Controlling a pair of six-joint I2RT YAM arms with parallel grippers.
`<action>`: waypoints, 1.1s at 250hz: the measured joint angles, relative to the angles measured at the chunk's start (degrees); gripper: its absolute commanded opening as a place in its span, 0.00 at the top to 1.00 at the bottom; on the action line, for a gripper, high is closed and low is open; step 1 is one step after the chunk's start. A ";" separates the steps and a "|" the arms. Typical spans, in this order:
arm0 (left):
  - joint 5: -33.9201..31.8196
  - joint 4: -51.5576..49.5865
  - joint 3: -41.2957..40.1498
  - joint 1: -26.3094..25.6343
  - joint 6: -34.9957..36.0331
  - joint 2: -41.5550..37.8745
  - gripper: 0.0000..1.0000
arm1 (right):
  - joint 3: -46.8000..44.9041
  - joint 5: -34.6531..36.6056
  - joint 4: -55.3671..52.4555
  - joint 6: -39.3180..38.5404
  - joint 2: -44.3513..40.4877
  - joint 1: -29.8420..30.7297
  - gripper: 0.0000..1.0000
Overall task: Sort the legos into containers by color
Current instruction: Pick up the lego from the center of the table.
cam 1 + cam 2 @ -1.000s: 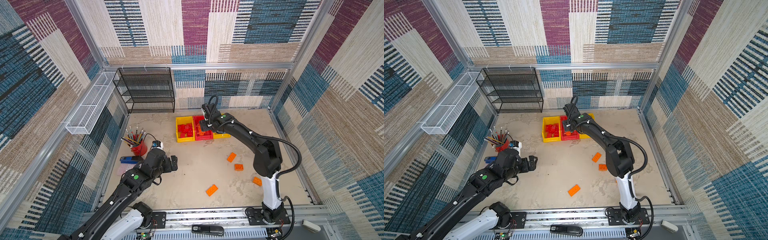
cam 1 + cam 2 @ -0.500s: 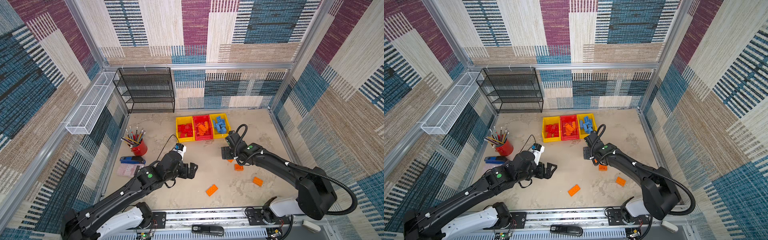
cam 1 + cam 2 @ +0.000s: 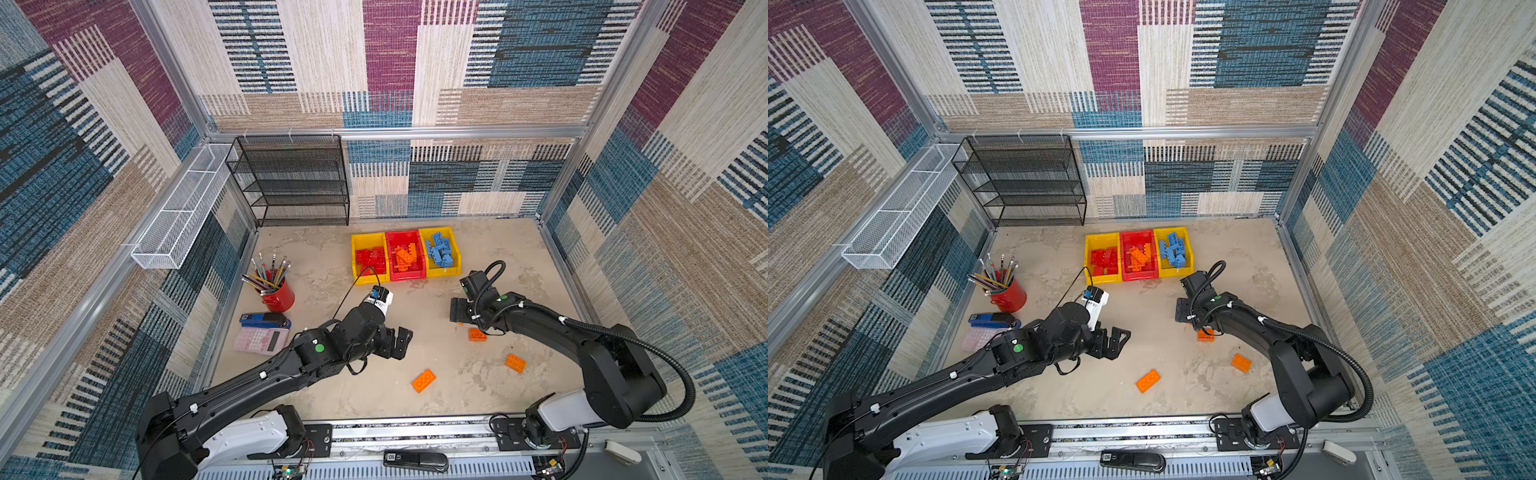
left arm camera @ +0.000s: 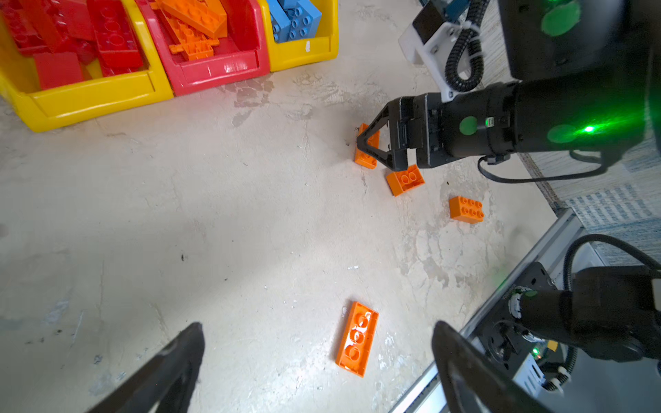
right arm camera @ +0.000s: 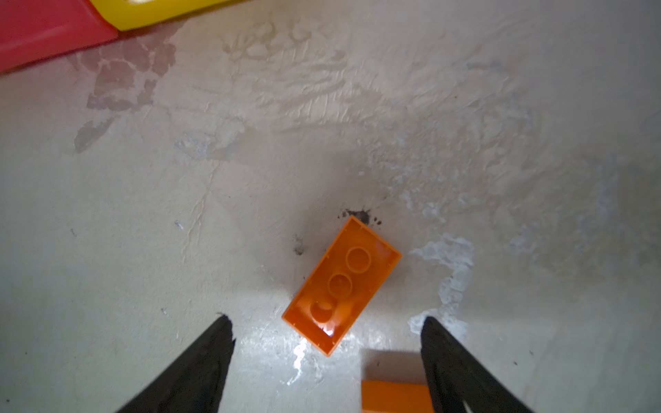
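Since a second ago my right claw (image 5: 325,319) has swung off the containers (image 3: 1140,275) and come down in front of them. My left claw (image 3: 401,343) has travelled out from beside the pencil cup (image 3: 280,297) toward mid-table.

On the right, my fingers stand spread and clamp on nothing. They sit low over one orange brick (image 5: 342,286) that lies underside up just ahead of my tips, touching neither. A second orange brick (image 5: 395,395) sits just beside one finger; I cannot tell whether they touch.

On the left, my fingers are wide apart and empty, hanging over bare table (image 3: 316,266) in front of the containers.

Four legos lie loose, all orange: those two, a third brick (image 3: 515,363) farther from the containers, and a fourth brick (image 3: 424,380) farthest out.

The three containers are joined in a row: a yellow bin (image 3: 365,279) of red bricks (image 3: 371,259), a red bin (image 3: 405,275) of orange bricks (image 3: 404,257), and another yellow bin (image 3: 446,272) of blue bricks (image 3: 440,249). The piles are too jumbled to count.
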 measured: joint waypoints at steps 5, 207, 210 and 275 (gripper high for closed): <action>-0.42 -0.04 0.00 0.02 0.02 -0.17 0.01 | 0.07 -0.33 0.42 0.00 0.42 -0.04 0.21; -7.06 -2.32 0.35 0.17 4.70 -2.32 0.01 | 3.65 0.13 0.55 0.00 5.11 -0.83 0.29; -7.06 -2.32 0.35 0.17 4.70 -2.45 0.01 | 3.63 0.11 0.52 0.00 5.25 -0.83 0.30; -8.17 -3.34 -0.20 0.26 5.03 -4.68 0.01 | 3.87 -1.25 2.34 0.44 8.94 -0.83 0.33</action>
